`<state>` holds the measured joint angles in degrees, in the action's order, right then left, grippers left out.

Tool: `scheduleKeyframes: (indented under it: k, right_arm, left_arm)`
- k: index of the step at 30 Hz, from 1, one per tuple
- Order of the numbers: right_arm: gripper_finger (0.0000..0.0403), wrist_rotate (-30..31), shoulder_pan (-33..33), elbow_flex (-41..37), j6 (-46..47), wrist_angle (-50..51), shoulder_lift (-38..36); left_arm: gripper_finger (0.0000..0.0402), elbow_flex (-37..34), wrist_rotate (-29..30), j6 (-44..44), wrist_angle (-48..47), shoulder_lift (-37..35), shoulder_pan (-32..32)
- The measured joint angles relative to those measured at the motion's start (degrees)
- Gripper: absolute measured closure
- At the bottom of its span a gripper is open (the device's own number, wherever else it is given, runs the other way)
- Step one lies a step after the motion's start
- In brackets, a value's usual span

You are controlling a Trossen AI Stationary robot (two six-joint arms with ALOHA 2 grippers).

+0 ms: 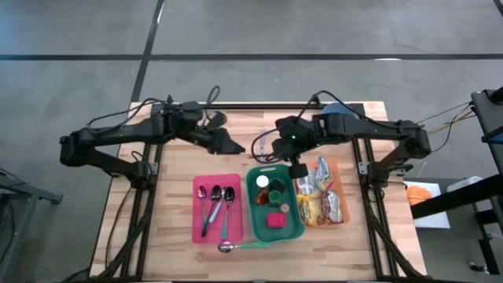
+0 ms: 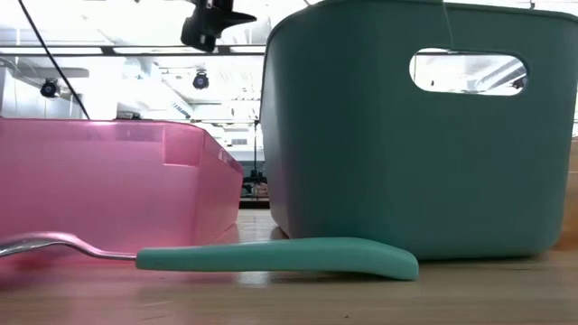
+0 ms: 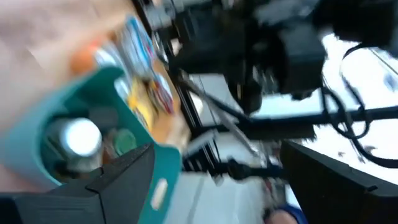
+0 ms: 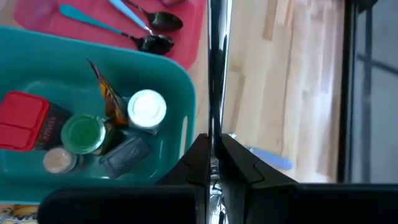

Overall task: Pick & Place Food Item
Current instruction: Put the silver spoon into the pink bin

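Right gripper [image 1: 298,170] — fingers pressed together, holding a thin metal utensil, above the teal bin's [image 1: 255,220] far right rim. Left gripper [image 1: 233,147] — spread wide, empty, beyond the pink tray [image 1: 236,236].

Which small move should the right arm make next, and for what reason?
Probably hold the utensil out toward the left gripper, to hand it over. The right gripper is shut on a thin metal utensil, hovering at the teal bin's far edge. The left gripper waits open, farther back.
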<state>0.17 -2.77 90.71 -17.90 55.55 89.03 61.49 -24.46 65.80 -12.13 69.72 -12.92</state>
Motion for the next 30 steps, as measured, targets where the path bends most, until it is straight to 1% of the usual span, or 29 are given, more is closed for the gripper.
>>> scheduleKeyframes:
  k: [4,10,13,17,22,30]
  right_arm:
    - [0.0390,0.06,0.65,2.48,-3.68,0.03,1.11]
    - [0.0390,0.47,1.80,5.03,-8.46,2.27,3.37]
    - [0.0390,1.53,2.90,6.29,-10.69,4.14,5.13]
    - [0.0390,1.53,3.79,8.86,-11.25,4.26,7.42]
    - [0.0390,2.17,4.03,12.33,-11.24,4.13,9.32]
    - [0.0390,3.03,4.05,13.79,-12.28,4.15,9.62]
  left_arm:
    - [0.0055,0.05,-7.46,2.10,3.82,3.37,-0.03]
    - [0.0059,0.44,-14.92,4.19,7.55,6.88,-0.63]
    - [0.0075,0.42,-18.49,5.79,9.92,7.86,-0.58]
    - [0.0110,0.52,-23.60,6.32,10.50,8.96,-0.60]
    - [0.0154,0.46,-25.61,8.15,11.22,9.58,-0.25]
    - [0.0223,0.46,-26.63,8.19,11.11,9.67,-0.25]
